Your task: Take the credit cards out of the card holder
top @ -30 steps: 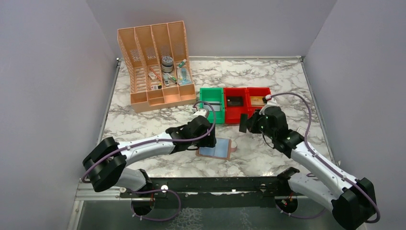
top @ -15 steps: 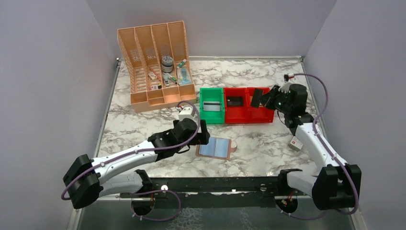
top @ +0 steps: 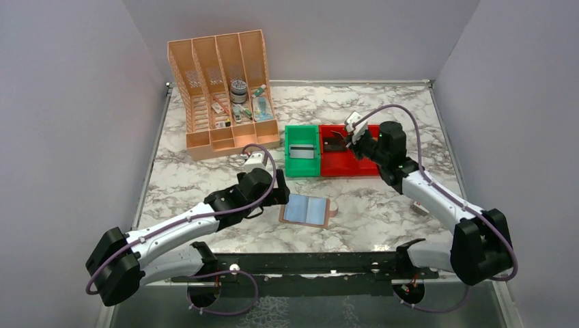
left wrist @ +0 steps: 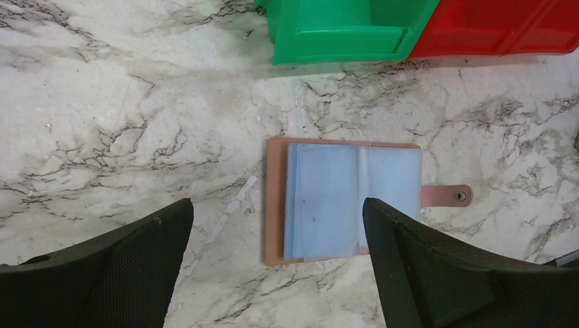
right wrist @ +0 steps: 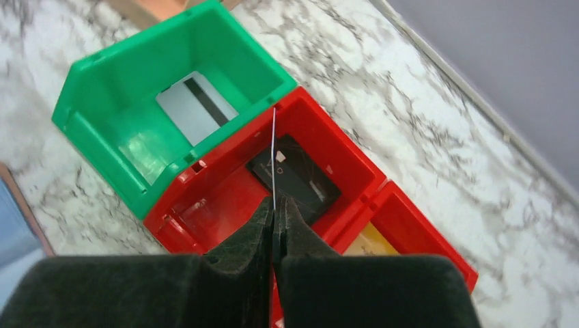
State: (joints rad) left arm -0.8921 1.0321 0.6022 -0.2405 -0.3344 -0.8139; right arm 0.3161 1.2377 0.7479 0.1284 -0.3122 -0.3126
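Observation:
The card holder [top: 307,210] lies open on the marble table, brown with a light blue pocketed inside, snap tab to the right; it also shows in the left wrist view [left wrist: 351,198]. My left gripper [top: 276,195] is open and empty, hovering just left of it [left wrist: 276,208]. My right gripper [top: 348,140] is shut on a thin credit card seen edge-on [right wrist: 274,157], held above the middle red bin [right wrist: 205,212]. A dark credit card [right wrist: 293,174] lies in that bin. A grey card with a black stripe [right wrist: 194,102] lies in the green bin [right wrist: 102,137].
The green bin [top: 302,169] and two red bins [top: 341,169] stand in a row behind the holder. An orange file organiser [top: 222,96] with small items is at the back left. A small white box [top: 420,207] lies by the right arm.
My right arm has swung left from over the rightmost red bin to over the middle red bin, still holding the card. My left gripper has drawn back slightly to the left of the holder.

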